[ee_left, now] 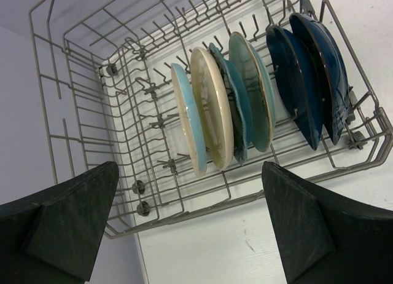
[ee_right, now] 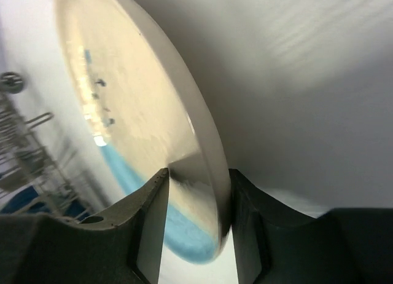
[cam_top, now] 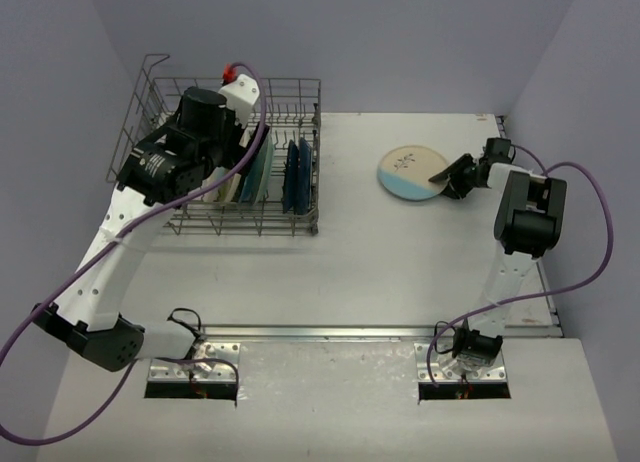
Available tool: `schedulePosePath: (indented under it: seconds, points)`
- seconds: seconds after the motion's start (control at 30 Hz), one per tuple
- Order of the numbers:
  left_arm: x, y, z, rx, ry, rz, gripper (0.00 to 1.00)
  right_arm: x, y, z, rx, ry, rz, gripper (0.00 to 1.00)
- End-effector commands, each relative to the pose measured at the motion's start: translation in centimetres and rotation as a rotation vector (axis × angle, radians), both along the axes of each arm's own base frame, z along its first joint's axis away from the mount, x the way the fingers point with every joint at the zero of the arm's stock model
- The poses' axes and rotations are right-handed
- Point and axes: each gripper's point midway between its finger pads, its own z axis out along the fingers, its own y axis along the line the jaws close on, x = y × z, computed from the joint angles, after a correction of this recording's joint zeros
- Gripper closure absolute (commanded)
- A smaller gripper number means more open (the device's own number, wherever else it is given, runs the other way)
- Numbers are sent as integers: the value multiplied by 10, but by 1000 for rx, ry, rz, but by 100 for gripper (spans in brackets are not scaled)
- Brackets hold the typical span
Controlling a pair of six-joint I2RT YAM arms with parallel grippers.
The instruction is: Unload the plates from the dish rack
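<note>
Right hand (ee_right: 195, 195): closed to about the thickness of a plate rim, one finger on each face of the twig-motif plate (ee_right: 123, 106). From the fingertips the plate runs outward, its blue band nearest the grip. In the top view it lies close to flat over the desk (cam_top: 400, 272), on the rack-facing side of this hand. Whether its far edge touches the desk cannot be told.

Left hand (ee_left: 190, 232): wide open, holding nothing, poised above the dish rack (ee_left: 80, 99). Ahead of and below the fingertips, six plates stand on edge between the tines. Reading from the left finger's side to the right finger's side:
- pale blue plate (ee_left: 187, 121)
- cream plate (ee_left: 212, 109)
- teal scalloped plate (ee_left: 238, 112)
- green-teal plate (ee_left: 255, 87)
- two dark blue plates (ee_left: 307, 75), set a little apart from the other four

Key relation: the row runs roughly along the line from finger to finger, so each plate presents its thin rim to the hand and its faces point toward the fingers. Closing would pinch across a plate's thickness, which suits a rim grasp. At this opening the gap spans several plates at once. The first four are nearly touching.

Judgement: the left hand is far nearer the rack, and the next pick falls to it. It needs to descend onto a single rim. The pale blue plate at the end of the row looks the most accessible, with bare tines beyond it. The risk is a finger catching a neighbouring plate.
</note>
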Motion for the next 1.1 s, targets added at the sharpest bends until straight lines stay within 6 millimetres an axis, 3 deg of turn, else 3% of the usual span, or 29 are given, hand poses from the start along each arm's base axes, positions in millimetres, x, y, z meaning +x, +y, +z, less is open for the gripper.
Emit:
schedulePosePath:
  seconds: [0.0,0.1,0.3,0.43,0.5,0.6,0.63,0.67,0.9,1.07]
  points:
    - [6,7,15,-60,-47,47,0,-3,-20,1,-177,49,13,56]
    - [10,11,9,-70,-25,65,0,-4,-25,2,-260,70,31,54]
    - [12,17,3,-90,-4,85,0,0,-32,7,-444,86,88,36]
    - [14,31,-3,-159,34,114,0,-1,-26,15,-532,66,153,30]
    - [15,28,-6,-205,54,95,0,-4,-25,17,-560,56,179,27]
    - [18,42,-21,-288,117,112,1,-5,-11,46,-614,-33,245,12]
    - [19,42,-29,-299,141,106,4,-4,-8,64,-636,-83,263,3]
    - [21,43,-35,-303,148,108,5,-6,-6,76,-647,-114,274,2]
    - [46,45,-74,-285,188,105,21,-26,14,170,-688,-355,339,1]
    - [61,55,-99,-231,203,148,33,-53,24,212,-735,-498,370,1]
